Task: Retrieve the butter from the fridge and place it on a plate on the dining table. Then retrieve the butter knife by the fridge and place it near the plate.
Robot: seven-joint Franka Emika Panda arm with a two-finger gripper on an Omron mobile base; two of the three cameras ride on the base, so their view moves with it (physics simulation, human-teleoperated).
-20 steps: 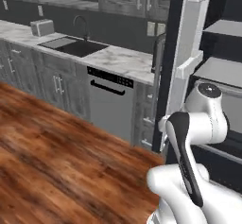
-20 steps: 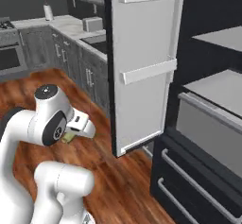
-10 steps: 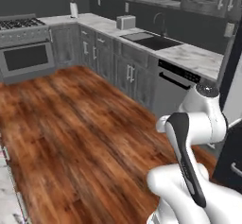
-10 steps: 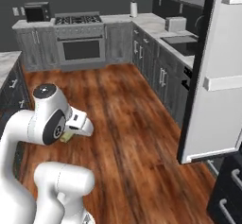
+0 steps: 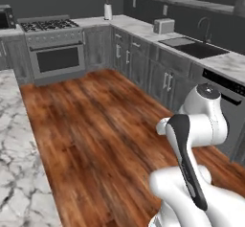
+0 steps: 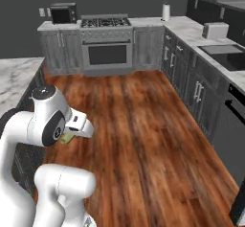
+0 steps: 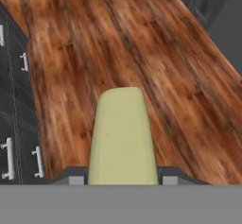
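A wood floor (image 5: 100, 125) runs through the middle of the kitchen, reddish-brown planks reaching from the robot to the far wall. Along the right side stands a row of grey cabinets (image 6: 191, 85) under a marble surface (image 5: 143, 27), with a dark sink (image 5: 194, 46) set into it and a tap behind. At the far end sits a steel range (image 6: 106, 44) with a dark oven window, burners on top. A second marble surface (image 5: 19, 159) fills the lower left of the left base view and shows again at the left edge of the right base view. A black microwave (image 6: 63, 14) stands on the counter left of the range; a pale toaster (image 5: 164, 26) sits on the right-hand counter, and a white roll (image 6: 166, 11) stands upright in the far corner.

The white arm (image 6: 38, 125) is folded close to its body, the hand held low over the floor. The jaws (image 7: 122, 180) are clamped on the butter (image 7: 122, 138), a pale-yellow block that sticks out forward between the two dark tips. In the right base view the butter shows as a small yellowish piece just under the hand, beside the grey drawers.
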